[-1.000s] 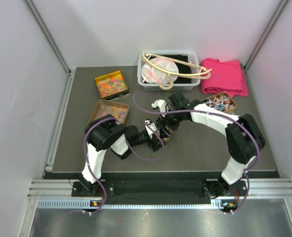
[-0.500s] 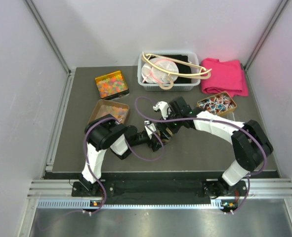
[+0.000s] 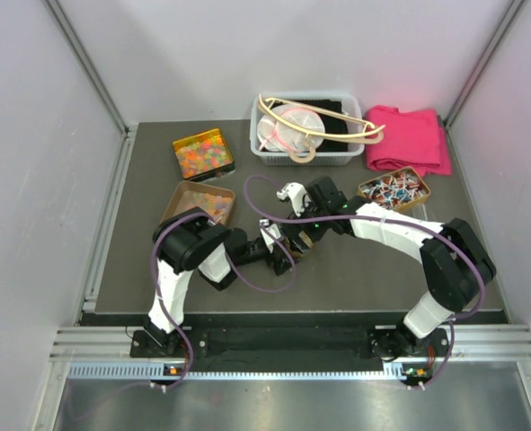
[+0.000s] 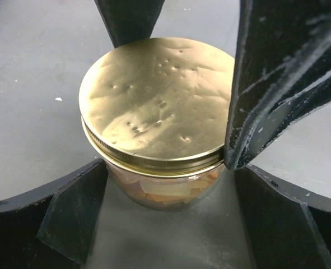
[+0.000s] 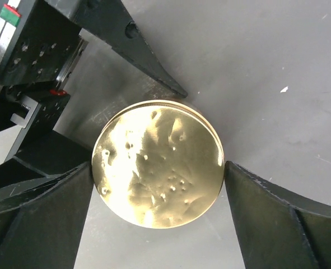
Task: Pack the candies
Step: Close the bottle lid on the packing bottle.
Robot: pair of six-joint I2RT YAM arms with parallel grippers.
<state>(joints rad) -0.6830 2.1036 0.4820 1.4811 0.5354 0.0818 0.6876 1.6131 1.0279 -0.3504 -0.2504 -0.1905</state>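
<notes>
Plainly the step in hand is closing up the jar, so the care goes into the lid. I judge it should sit flat and be turned down evenly, with the glass braced low so the jar neither spins nor skids on the counter. Any let-go should go straight outward so the rim is not dragged or tipped.

The right gripper comes from above with its jaws spread wide, one on either side of the gold lid and right at its rim. Whether they pinch it or stand just off it, I cannot tell. The left gripper reaches in low from the side. Its jaws are likewise spread wide and flank the glass body just under the lid, but I cannot tell whether they squeeze it.

The candies packed in the jar show through the glass beneath the lid as orange and pale pieces, between the left gripper's jaws and under the right gripper. More lie in a far tin and a nearer tin, off to the left of both grippers.
</notes>
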